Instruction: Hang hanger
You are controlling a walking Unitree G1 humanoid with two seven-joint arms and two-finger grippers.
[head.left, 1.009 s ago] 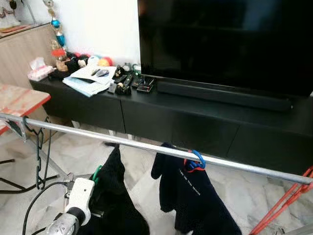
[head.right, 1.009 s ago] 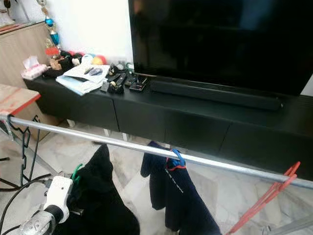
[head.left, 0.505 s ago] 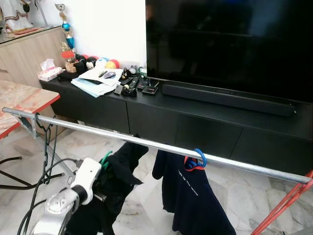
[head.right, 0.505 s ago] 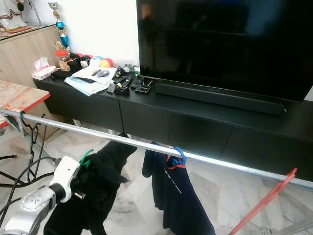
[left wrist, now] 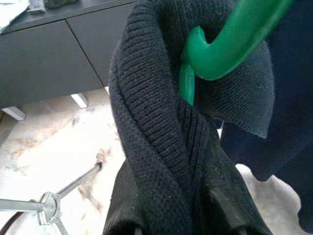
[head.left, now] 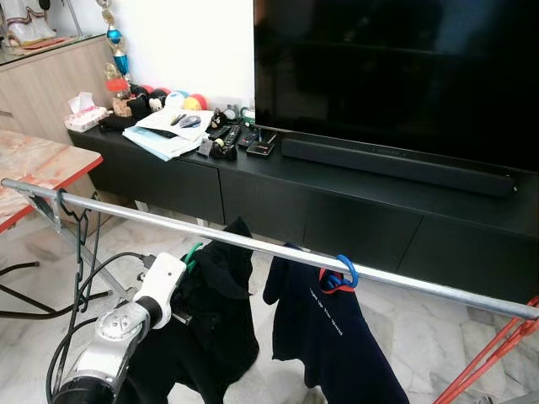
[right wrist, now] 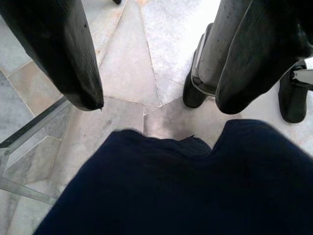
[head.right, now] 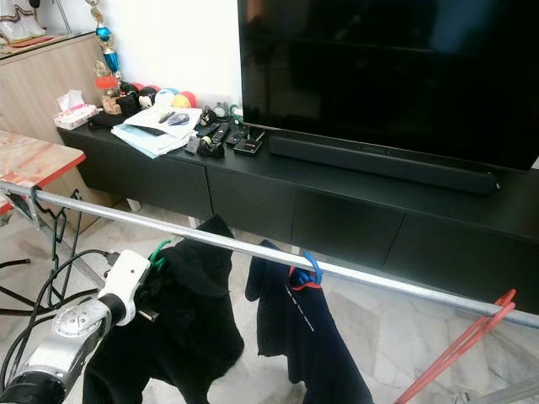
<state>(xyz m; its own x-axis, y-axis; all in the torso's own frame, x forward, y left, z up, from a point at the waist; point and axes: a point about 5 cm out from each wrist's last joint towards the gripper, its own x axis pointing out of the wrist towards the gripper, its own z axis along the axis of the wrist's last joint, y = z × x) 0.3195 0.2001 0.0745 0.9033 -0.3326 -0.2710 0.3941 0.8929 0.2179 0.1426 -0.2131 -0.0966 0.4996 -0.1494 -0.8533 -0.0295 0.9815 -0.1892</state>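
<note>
A: Big stuff first. TV (head.left: 396,76) on black TV cabinet (head.left: 354,210) at back, steel rail (head.left: 253,246) runs across the front, L to R.

B: And on the rail?

A: Navy shirt (head.left: 333,337) on a blue hanger (head.left: 344,271), hooked on already. Red hanger (head.left: 497,353) low at far R.

B: Task item?

A: Green hanger (head.left: 192,252) w/ black knit garment (head.left: 215,320) draped on it, just under the rail, left of the navy shirt, close beside it. Hook not over the rail yet.

B: Left gripper (head.left: 181,290)?

A: Up at the garment, buried in fabric. Left wrist view has knit bunched round the green hook (left wrist: 230,44), both fingers visible at the bottom, clenched on the knit. Carrying it.

B: Right gripper (right wrist: 156,63)?

A: Fingers (right wrist: 58,54) spread apart, grasping nothing, pointing at the floor tiles (right wrist: 132,63) over navy cloth.

B: How to do the step well?

A: Lift till hook clears the top of the rail, push fwd, lower so hook seats. Keep a gap from the navy shirt so the fabrics don't snag.

B: View diffs?

A: Eye views give rail-to-hook relation; left wrist gives hook shape + knit bunching close up, no rail.
</note>
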